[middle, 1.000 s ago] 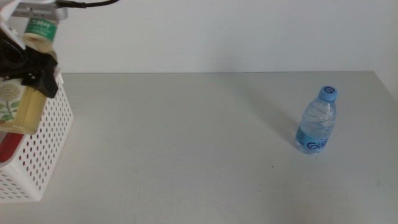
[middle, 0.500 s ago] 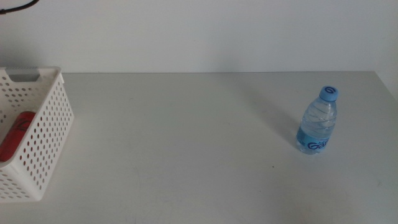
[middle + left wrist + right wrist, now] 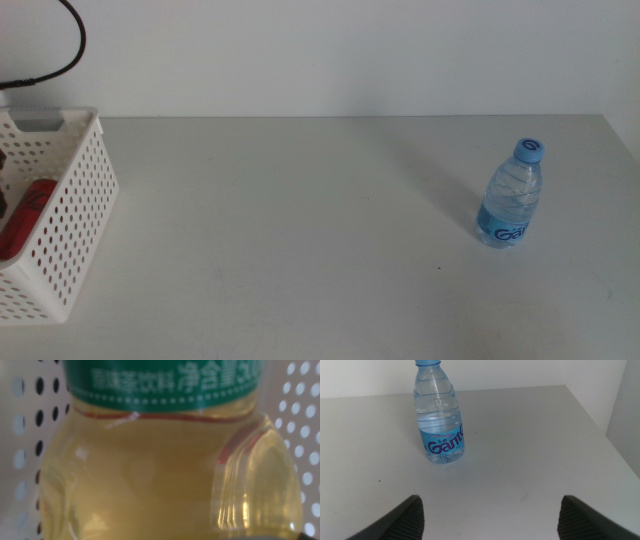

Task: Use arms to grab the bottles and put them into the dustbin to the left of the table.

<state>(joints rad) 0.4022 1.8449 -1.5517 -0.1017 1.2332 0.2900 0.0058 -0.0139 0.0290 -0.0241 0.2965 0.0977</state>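
the right gripper (image 3: 487,517) has its two dark jaws spread wide, showing only at the lower left and lower right corners of the right wrist view, with nothing between them. beyond the gap, apart from both jaws, the water bottle (image 3: 439,412) stands upright on the table (image 3: 530,440), long axis vertical, blue cap up, its blue label facing the camera. in the middle view the same water bottle (image 3: 511,195) stands at the right of the frame, near the table's right edge, and the right gripper itself is out of that picture.

the left gripper's jaws cannot be made out: the left wrist view is filled by the tea bottle (image 3: 160,470), very close, with pale yellow liquid and a green label band across the top of the frame. perforated white walls of the dustbin (image 3: 25,435) show on both sides of it. whether the bottle is held cannot be told.

in the middle view the dustbin (image 3: 75,205) sits at the far left of the frame, with the red can (image 3: 25,215) lying inside it and a black cable (image 3: 65,50) curving above at the upper left.
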